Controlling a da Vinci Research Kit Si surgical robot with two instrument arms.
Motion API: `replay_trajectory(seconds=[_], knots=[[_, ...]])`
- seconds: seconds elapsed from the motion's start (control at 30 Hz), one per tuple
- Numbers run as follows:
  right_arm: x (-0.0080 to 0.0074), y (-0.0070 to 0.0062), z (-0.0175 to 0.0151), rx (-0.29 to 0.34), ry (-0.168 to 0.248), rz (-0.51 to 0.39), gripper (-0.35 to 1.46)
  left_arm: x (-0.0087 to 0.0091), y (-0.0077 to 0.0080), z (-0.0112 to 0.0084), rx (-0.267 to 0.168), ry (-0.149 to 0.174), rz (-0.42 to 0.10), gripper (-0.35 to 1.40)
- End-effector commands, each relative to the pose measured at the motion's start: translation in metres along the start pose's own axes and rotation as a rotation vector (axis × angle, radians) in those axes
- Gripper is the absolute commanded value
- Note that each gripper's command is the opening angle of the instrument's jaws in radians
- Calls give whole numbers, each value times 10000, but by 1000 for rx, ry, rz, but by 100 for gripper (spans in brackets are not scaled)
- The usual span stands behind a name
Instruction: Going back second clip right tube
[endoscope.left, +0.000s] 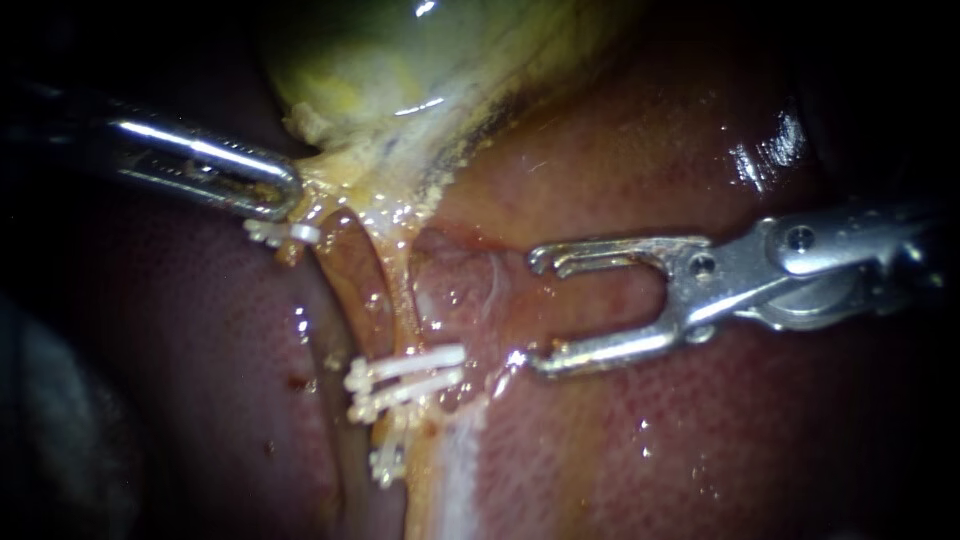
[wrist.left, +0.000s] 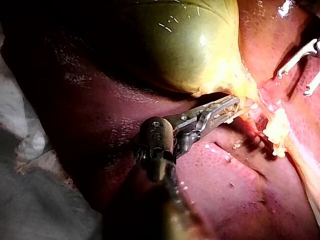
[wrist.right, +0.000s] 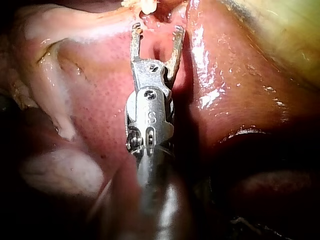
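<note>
Two white clips (endoscope.left: 408, 376) lie side by side across a pale tube (endoscope.left: 401, 290) that runs down from the neck of the gallbladder (endoscope.left: 400, 60); the endoscope view does not make plain whether this is the right tube or its neighbour, since both strands meet close to the clips. A further white clip (endoscope.left: 386, 465) sits lower on the same strand, and a small one (endoscope.left: 284, 233) sits higher, just under the left instrument's tip. The right instrument (endoscope.left: 535, 310) stands just beside the pair of clips, on the side away from the left instrument. Its two jaws are spread wide and hold nothing. The lower jaw's tip is near the clips' ends but apart from them, and bare liver (endoscope.left: 760, 440) shows through the gap between the jaws. Its own wrist view shows the same wide, empty spread (wrist.right: 156, 30). The left instrument (endoscope.left: 285, 195) has its jaws closed on the yellowish tissue at the gallbladder's neck, which its wrist view (wrist.left: 227, 106) shows clamped between them.
</note>
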Motion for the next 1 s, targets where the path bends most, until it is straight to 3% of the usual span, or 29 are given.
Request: replay_trajectory(seconds=[0.03, 0.3, 0.77, 1.0], knots=[[0, 0, -2, -1, 1, -4, 50, 0, 0, 0, -1, 0, 0, -35], [-1, -1, -13, -3, 3, -20, 50, 1, 0, 4, 1, 1, 0, -35], [-3, -3, -19, 1, 3, -20, 50, -9, -13, 60, 16, 5, 9, -35], [-3, -4, -24, 3, 3, -26, 50, -10, -22, 68, 13, 3, 12, -35]])
